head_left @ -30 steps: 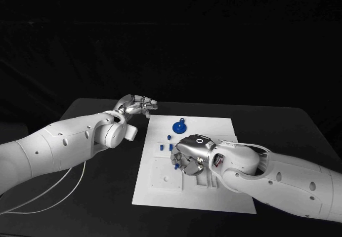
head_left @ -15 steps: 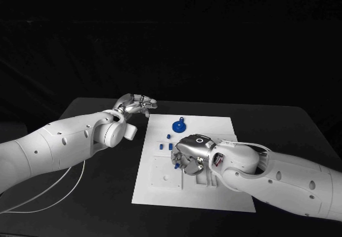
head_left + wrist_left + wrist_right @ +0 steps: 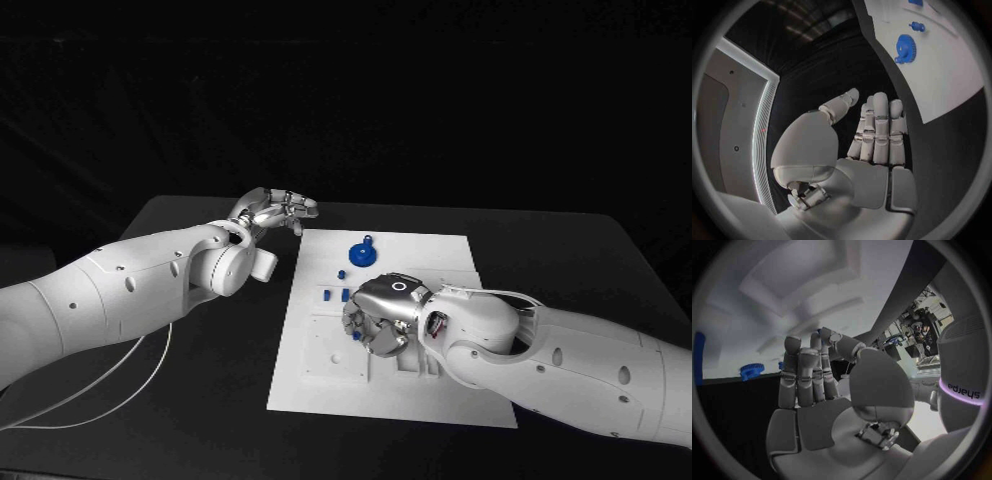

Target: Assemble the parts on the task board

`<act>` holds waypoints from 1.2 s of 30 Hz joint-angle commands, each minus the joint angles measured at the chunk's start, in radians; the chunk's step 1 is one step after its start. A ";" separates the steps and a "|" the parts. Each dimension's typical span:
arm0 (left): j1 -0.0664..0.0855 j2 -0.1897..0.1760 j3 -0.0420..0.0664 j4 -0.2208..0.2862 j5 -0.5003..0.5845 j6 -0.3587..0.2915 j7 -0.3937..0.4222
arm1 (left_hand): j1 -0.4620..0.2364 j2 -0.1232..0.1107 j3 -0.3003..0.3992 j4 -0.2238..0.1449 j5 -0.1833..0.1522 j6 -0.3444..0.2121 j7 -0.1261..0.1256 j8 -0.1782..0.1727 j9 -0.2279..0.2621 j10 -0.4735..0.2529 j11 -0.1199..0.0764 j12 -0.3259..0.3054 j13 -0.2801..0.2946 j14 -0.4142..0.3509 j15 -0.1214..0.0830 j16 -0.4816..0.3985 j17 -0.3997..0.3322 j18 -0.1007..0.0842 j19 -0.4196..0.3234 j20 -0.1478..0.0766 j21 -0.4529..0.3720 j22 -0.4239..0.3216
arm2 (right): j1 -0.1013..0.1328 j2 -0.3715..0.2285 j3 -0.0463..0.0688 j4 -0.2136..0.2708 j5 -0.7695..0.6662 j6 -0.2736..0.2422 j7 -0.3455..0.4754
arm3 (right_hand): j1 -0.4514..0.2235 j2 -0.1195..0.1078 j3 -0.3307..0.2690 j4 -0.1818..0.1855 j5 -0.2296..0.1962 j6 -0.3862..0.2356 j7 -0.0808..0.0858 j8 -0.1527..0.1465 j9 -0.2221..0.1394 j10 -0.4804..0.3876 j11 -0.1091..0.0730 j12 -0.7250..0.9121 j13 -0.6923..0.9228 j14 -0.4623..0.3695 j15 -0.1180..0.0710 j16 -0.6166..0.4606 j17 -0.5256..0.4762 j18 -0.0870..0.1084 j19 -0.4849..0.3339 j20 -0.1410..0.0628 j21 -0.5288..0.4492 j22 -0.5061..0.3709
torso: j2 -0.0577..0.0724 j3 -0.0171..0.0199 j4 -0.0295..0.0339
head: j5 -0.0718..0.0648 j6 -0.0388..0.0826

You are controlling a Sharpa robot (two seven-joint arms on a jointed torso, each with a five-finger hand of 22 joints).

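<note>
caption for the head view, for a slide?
Right hand works over the white task board near small blue parts; left hand hovers empty off the board's far left corner.

Matt white task board [image 3: 433, 395], glossy blue plastic gear [image 3: 365, 257], matt black table [image 3: 577, 260].

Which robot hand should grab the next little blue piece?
Probably the right hand: it hovers over the task board, beside the small blue parts. The left hand sits off the board's far corner.

The setting appeared to be a robotics lab. A black table [image 3: 577, 250] stood against a black backdrop [image 3: 346, 90], carrying a white task board [image 3: 433, 250] between two white robot arms.
</note>
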 commanded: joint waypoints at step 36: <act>0.001 -0.002 0.001 -0.003 0.006 0.010 0.006 | -0.007 0.000 -0.004 -0.001 0.004 -0.010 0.001 0.005 0.001 -0.005 0.006 -0.002 0.002 0.004 0.001 -0.005 0.003 0.014 0.001 -0.011 -0.002 0.003 | 0.019 -0.137 0.037 0.066 0.230 -0.096 0.038 | -0.053 -0.067 -0.227 0.003 0.177 -0.178 0.080 -0.090 -0.035 -0.200 0.091 -0.171 -0.097 -0.021 0.080 0.021 -0.030 0.014 -0.023 0.004 -0.007 0.011 | -0.002 0.0008 -0.0020 | -0.011 0.022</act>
